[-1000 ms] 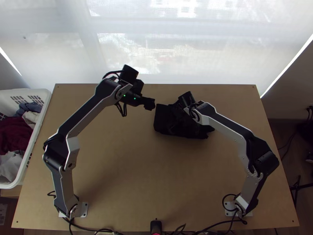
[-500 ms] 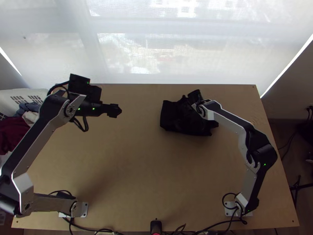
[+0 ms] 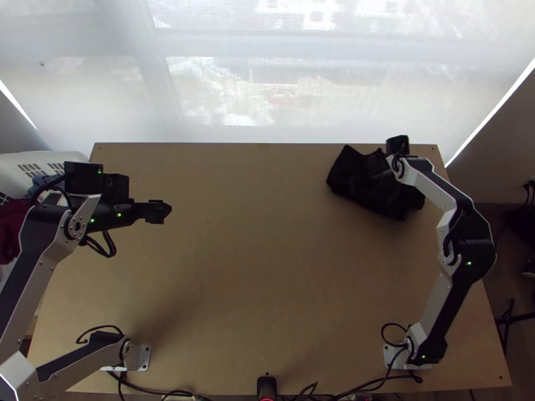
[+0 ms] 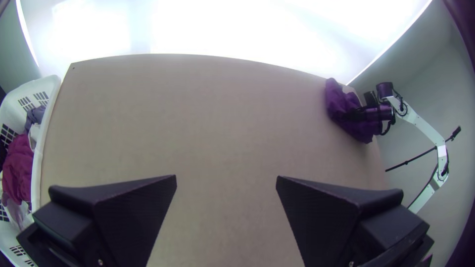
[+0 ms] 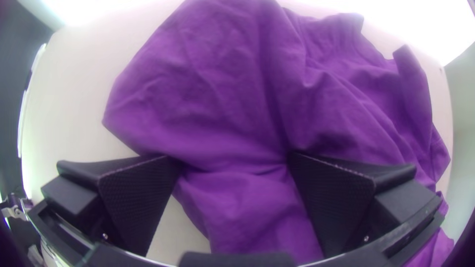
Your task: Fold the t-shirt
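Bunched in a compact heap at the table's far right, the t-shirt looks black in the top view. My right gripper is over it. In the right wrist view the cloth is purple and wrinkled, and part of it runs between the fingers of my right gripper, which stand wide apart. My left gripper is over the left part of the table, away from the shirt. The left wrist view has my left gripper open with bare table between its fingers, and the purple shirt far off.
A white basket of mixed clothes stands at the table's left side. Bare wood spreads across the middle of the table. A bright translucent blind hangs behind the far edge.
My right gripper and the t-shirt have shifted right, toward the table's far right corner. The left arm has drawn back leftward, away from the shirt.
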### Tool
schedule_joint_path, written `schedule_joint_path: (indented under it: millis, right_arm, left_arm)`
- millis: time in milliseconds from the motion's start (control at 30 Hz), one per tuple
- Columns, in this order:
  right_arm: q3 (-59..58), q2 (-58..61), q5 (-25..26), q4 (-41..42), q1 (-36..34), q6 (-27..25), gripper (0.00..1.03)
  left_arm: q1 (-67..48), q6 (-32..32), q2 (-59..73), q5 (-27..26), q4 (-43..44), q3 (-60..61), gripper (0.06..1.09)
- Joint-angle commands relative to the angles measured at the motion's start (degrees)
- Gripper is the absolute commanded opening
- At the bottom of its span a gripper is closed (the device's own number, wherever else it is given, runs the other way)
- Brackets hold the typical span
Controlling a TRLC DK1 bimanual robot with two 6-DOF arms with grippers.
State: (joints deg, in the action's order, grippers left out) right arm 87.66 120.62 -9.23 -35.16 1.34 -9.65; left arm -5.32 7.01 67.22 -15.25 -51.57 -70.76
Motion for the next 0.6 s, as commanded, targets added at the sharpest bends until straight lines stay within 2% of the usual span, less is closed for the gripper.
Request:
schedule_joint_path:
  millis: [0,267,500,567]
  right_arm:
    - [3.22,1.81,0.01,-0.18,-11.80,-0.81,0.98]
    - [6.83,4.01,0.09,-0.26,-18.92,-0.11,0.98]
    - [6.12,0.76,-0.17,-2.72,-18.57,-0.19,0.98]
    - [5.95,-1.79,-2.19,-2.72,-17.96,-0.11,0.98]
  left_arm:
    - [2.07,0.11,-3.76,-0.05,-0.20,3.17,1.04]
    - [4.18,-0.76,-7.63,0.57,-1.60,5.28,1.04]
    - [5.32,-1.12,-10.71,1.18,-2.22,7.48,1.04]
    - [5.32,-1.03,-12.03,1.97,-2.22,8.10,1.04]
